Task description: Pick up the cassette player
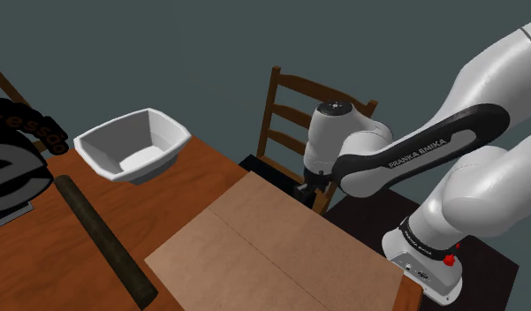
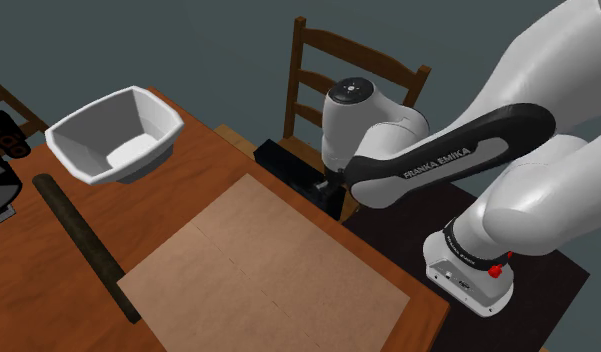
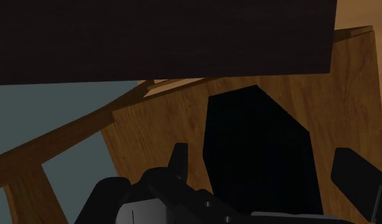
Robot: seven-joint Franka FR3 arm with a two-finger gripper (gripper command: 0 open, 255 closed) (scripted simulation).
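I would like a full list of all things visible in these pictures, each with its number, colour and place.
table: one, brown wood, under most items
mat: one, tan, flat on the table near the stand
bowl: one, white, on the table beyond the mat
rod: one, dark, lying on the table beside the mat
machine: one, black with lettering, at the shoulder view's left edge
chairs: two, brown wood, one at the table's far side, one partly in view behind the machine
cassette player: one, black, on the chair seat
stand: one, dark, beside the table
arm: one, white with dark joints
gripper: one, black, open, aimed at the cassette player
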